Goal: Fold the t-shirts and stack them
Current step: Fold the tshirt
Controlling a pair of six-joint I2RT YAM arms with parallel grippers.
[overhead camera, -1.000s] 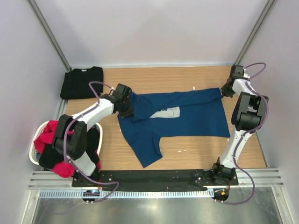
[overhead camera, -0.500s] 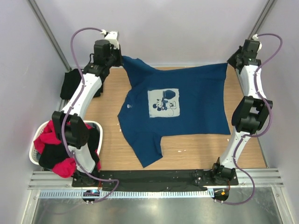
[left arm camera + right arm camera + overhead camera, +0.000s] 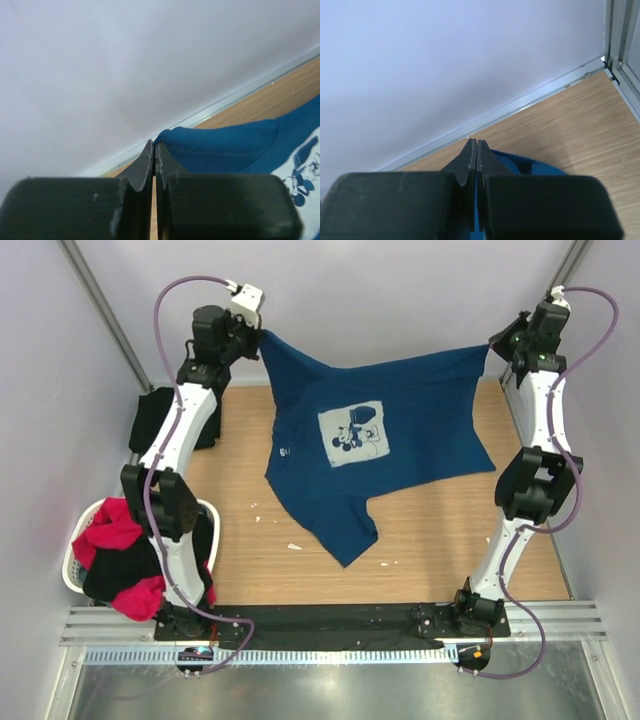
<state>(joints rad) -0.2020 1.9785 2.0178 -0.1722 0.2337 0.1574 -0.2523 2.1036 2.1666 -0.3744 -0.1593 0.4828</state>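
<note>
Holding the navy t-shirt (image 3: 420,440) up off the desk (image 3: 440,540), you are working the spread-out step, ahead of any fold. Your left pincer (image 3: 255,332) is pinching the shirt's far left corner, jaws pressed together on the blue cloth, as the left wrist view is showing. Your right pincer (image 3: 497,348) is clamping the shirt's far right corner the same way, with blue cloth bunching just under its tips. Between them the top edge is sagging a little, and the pale mouse print (image 3: 353,435) is facing up near the shirt's middle. One sleeve (image 3: 345,535) is trailing toward you at the shirt's near left end and appears to be resting on the wood. Left of the shirt, a black t-shirt (image 3: 147,425) is lying folded, partly under your left arm. Nearer you on that same side, a white basket (image 3: 70,575) is holding a red tee (image 3: 100,532) and some dark cloth. Judging from this, your next move is calling for both pincers to go up together, lifting the shirt higher with the top edge taut, so that no crease is getting trapped before the first fold.
</note>
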